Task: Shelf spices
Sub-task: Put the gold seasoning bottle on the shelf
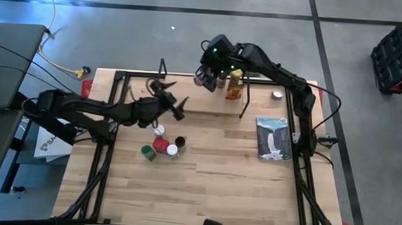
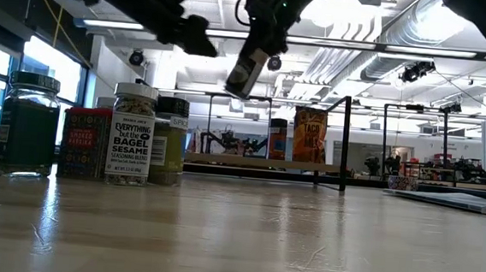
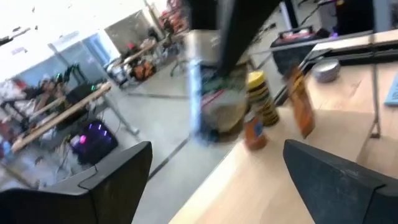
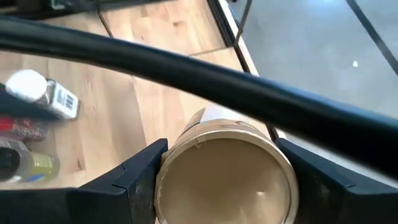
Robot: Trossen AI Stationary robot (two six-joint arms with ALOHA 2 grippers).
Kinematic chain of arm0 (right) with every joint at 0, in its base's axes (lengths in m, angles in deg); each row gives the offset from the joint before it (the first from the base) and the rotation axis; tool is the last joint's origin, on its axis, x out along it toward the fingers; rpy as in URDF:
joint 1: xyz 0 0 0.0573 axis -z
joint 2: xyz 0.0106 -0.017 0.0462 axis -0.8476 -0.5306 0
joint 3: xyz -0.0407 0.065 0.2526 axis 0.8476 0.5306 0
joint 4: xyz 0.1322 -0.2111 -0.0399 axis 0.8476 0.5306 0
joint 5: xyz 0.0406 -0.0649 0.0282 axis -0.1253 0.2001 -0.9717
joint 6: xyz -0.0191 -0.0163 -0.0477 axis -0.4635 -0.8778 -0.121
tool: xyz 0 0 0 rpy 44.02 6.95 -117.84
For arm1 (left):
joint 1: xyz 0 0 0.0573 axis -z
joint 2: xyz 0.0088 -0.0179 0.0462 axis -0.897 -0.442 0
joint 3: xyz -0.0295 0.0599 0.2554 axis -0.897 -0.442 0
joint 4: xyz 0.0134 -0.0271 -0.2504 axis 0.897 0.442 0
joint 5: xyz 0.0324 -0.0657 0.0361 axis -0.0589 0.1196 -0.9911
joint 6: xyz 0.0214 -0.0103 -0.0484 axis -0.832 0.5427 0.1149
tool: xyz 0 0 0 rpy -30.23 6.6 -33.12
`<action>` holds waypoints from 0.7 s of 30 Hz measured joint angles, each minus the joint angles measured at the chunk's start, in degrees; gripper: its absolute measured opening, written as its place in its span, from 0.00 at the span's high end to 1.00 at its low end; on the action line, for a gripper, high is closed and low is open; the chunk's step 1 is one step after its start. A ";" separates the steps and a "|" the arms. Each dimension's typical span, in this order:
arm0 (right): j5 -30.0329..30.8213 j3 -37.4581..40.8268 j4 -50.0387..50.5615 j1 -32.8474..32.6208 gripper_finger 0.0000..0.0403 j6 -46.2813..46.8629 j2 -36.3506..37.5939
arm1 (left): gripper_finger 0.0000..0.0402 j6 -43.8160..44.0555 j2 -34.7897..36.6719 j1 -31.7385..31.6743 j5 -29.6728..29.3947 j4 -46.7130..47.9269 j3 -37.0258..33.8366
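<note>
Wooden tabletop (image 1: 238, 190) fills the overhead view, with the shelf (image 1: 208, 104) running 9-to-3 across its far side. Above that plank's middle, the right gripper (image 1: 206, 78) clamps a jar (image 4: 224, 177), tilted in the low view with its long axis leaning off vertical. The open slot lies just toward 9 o'clock of 2 jars and an orange packet (image 1: 234, 92) already standing on the plank; the wire upright (image 1: 244, 101) sits toward 3 o'clock of them. Lowering calls, I judge, for righting the jar first. At 9 o'clock of it, the left gripper (image 1: 177, 106) hovers empty with fingers spread, nearer the 5 or so remaining jars (image 1: 160, 145) clustered at 6 o'clock.
</note>
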 joint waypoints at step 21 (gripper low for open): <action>-7.05 0.07 1.07 7.29 0.35 -1.48 -11.18 | 0.10 8.40 12.76 0.29 -0.78 4.60 -8.07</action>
